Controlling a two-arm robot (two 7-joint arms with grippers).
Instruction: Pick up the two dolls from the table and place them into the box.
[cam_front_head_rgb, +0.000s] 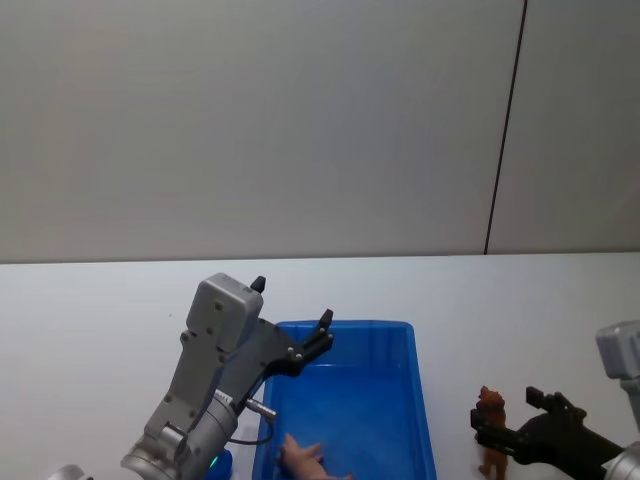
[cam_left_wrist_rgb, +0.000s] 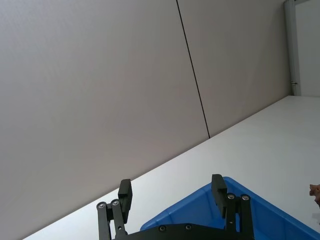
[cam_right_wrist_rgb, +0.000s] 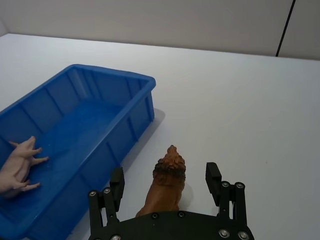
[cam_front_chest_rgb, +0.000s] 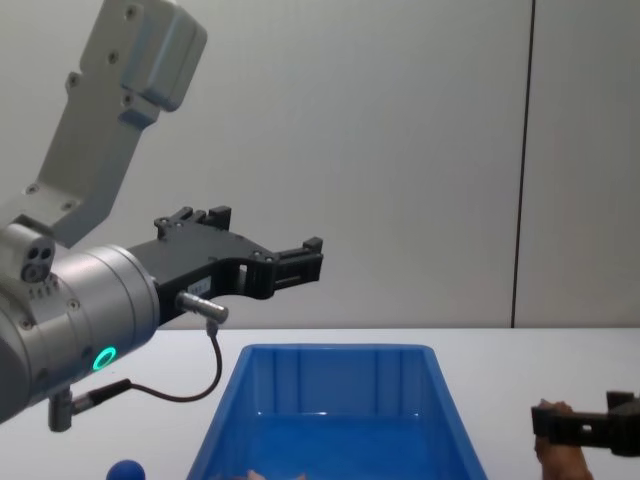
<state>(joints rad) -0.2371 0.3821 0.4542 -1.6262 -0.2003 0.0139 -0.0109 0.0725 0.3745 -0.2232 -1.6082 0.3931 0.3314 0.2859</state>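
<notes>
1. While the right gripper (cam_right_wrist_rgb: 164, 172) stands wide, its fingers (cam_right_wrist_rgb: 117, 181) flank the brown doll (cam_right_wrist_rgb: 167, 186), which is upright on the table (cam_right_wrist_rgb: 240, 100) just beside the box (cam_right_wrist_rgb: 111, 71).
2. The box lies to the robot's left of this doll. The doll's length runs along the gap.
3. The left gripper (cam_left_wrist_rgb: 171, 187), spread and empty, hangs above the box. The blue ball (cam_front_chest_rgb: 125, 470) sits on the table to the box's left.
</notes>
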